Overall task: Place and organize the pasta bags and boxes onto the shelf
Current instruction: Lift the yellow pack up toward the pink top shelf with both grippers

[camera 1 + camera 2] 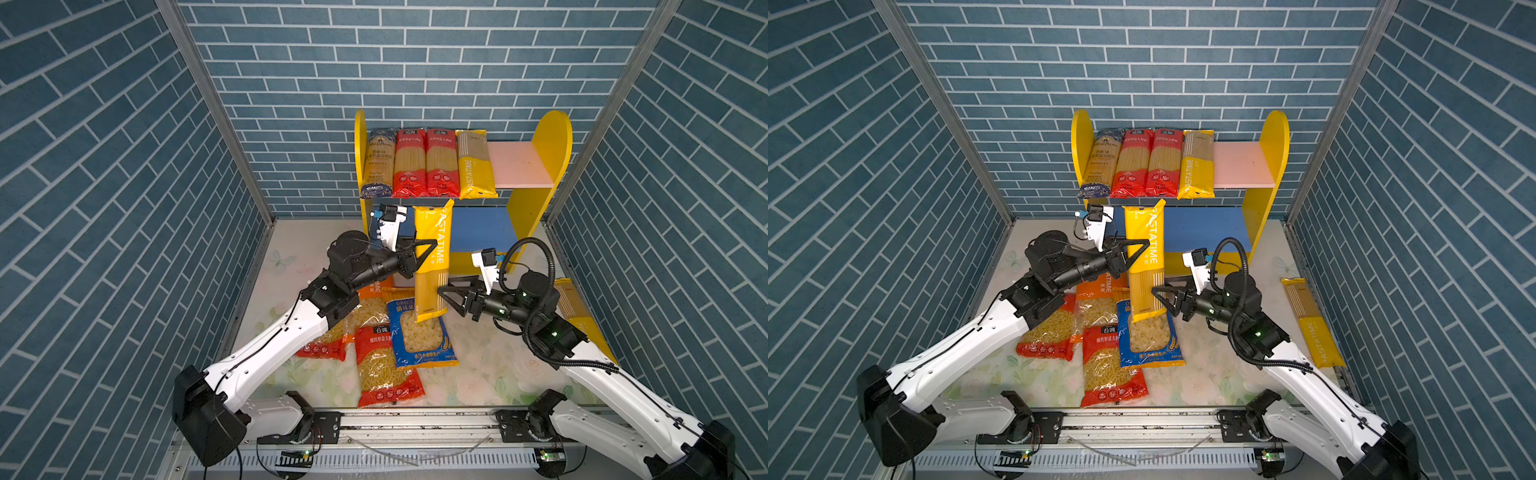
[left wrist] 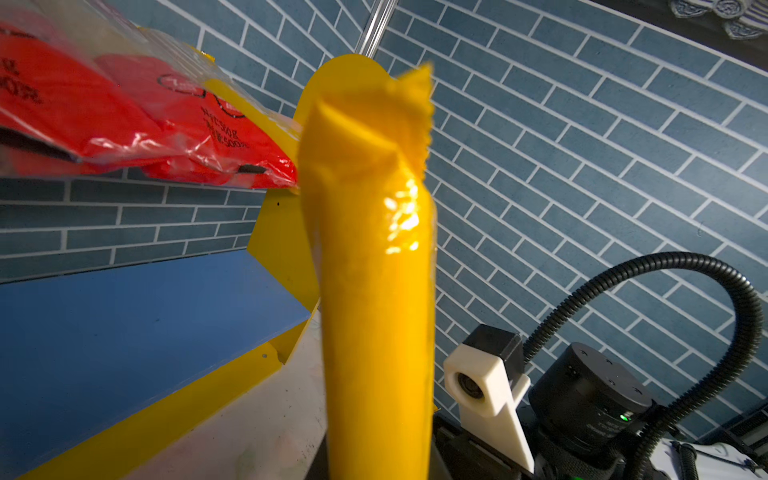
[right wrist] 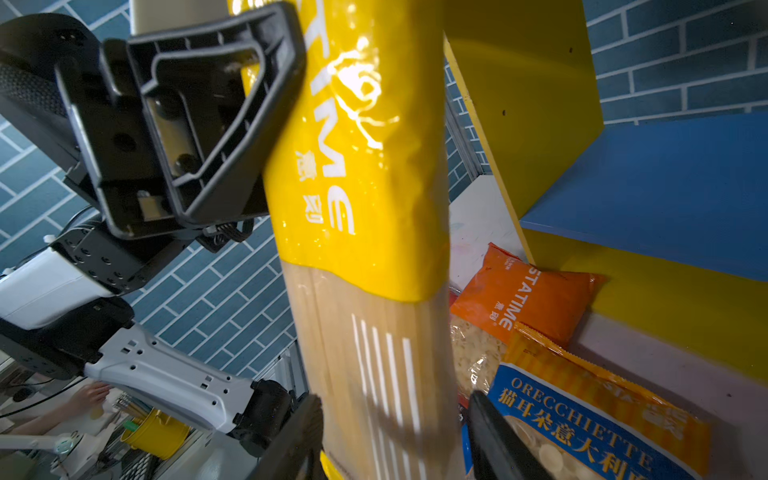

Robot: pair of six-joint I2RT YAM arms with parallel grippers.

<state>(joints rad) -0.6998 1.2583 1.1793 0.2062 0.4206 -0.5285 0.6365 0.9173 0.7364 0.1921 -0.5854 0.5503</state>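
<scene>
Right claw (image 1: 442, 296): we see its jaws spread either side of the upright yellow plastic PASTATIME spaghetti pack (image 1: 432, 266), at the lower end.
Left claw (image 1: 428, 247): clamped on that pack's middle.
Yellow-sided wooden shelf (image 1: 552, 141): four long packs (image 1: 428, 162) fill the left of the pink upper board (image 1: 519, 166); bare room to their right.

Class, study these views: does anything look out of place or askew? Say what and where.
One yellow spaghetti pack lies alone, at a slant, by the far right edge of the table, well away from the other packs. A second yellow pack stands upright in mid-air before the shelf, clamped by the left gripper, not yet shelved.
</scene>
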